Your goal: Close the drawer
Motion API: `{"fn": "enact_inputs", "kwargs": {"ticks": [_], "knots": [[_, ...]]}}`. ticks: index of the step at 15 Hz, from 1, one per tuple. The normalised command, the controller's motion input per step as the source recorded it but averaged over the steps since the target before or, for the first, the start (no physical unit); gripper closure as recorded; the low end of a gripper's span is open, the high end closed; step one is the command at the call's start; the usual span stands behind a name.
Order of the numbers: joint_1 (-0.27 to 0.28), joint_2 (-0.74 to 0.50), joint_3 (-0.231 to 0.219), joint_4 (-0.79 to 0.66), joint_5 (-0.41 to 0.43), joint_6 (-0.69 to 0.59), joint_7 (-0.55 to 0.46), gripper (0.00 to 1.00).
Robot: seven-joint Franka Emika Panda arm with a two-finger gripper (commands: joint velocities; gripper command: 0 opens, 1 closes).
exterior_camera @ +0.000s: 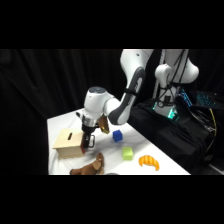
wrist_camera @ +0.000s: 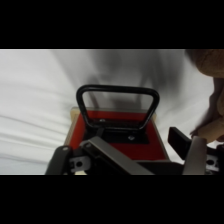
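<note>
Gripper: the gripper point(exterior_camera: 88, 143) comes down at the front face of the tan wooden box point(exterior_camera: 69, 142); it is spread wide.
Drawer: the drawer point(wrist_camera: 117, 137) sits right below the tool in the wrist view, red front facing up at the camera, its black loop handle point(wrist_camera: 118, 102) rising just beyond the linkage.
How far out the drawer stands: cannot be told from either view.
Box top: one dark slot point(exterior_camera: 71, 134), just to the side of the tool.
Beside the tool: one blue cube point(exterior_camera: 117, 135), near, on the arm's base side.
Further out: one green cube point(exterior_camera: 128, 153), then one orange croissant-shaped toy point(exterior_camera: 149, 161), well apart from the tool.
Below the tool, at the table's near edge: one brown plush toy point(exterior_camera: 90, 166), close to the box.
In the way: nothing lies between tool and red front.
Table: white table point(exterior_camera: 60, 122).
Count: two cubes, one box, one drawer.
</note>
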Motion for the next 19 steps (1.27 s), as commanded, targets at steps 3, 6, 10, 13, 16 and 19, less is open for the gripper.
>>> {"fn": "enact_inputs", "kwargs": {"ticks": [3, 6, 10, 13, 16, 19], "knots": [[-0.035, 0.01, 0.007, 0.18, -0.036, -0.09, -0.05, 0.00], [-0.063, -0.28, 0.084, -0.07, -0.059, -0.30, -0.13, 0.00], [-0.052, -0.60, 0.090, -0.28, -0.170, -0.51, -0.14, 0.00], [-0.245, -0.67, 0.306, -0.21, -0.088, -0.73, -0.29, 0.00], [-0.243, -0.60, 0.325, -0.15, -0.011, -0.74, -0.23, 0.00], [-0.220, -0.43, 0.279, -0.12, 0.086, -0.54, -0.23, 0.00]]}}
